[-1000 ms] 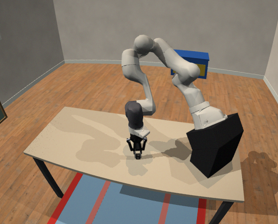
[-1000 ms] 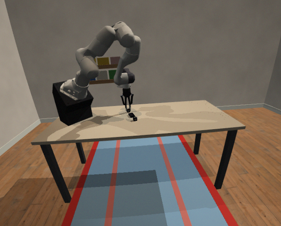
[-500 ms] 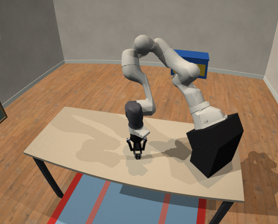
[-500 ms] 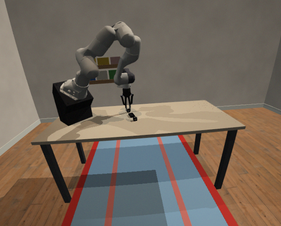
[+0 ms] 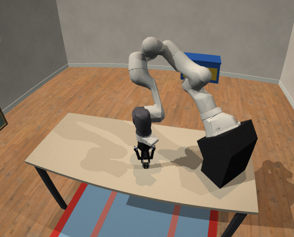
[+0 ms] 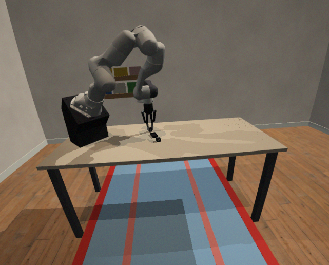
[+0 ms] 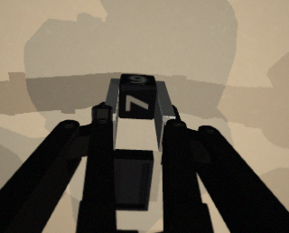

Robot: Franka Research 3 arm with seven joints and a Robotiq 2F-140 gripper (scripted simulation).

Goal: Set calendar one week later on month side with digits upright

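Observation:
In the wrist view a small dark tray [image 7: 138, 131] lies on the table near the bottom. A black cube [image 7: 135, 97] is held between my grey fingertips, with a white 7 facing me and a round digit on top. My gripper [image 7: 136, 94] is shut on this cube [image 7: 133, 184] and holds it just beyond the tray. From the exterior view the gripper [image 6: 150, 128] hangs straight down just behind the tray [image 6: 156, 136]. From the top view the gripper [image 5: 145, 163] hides the tray.
The arm's black base block [image 5: 227, 153] stands on the table's right end in the top view. A blue cabinet [image 5: 205, 66] stands on the floor behind the table, and a shelf [image 6: 124, 82] with coloured bins stands by the wall.

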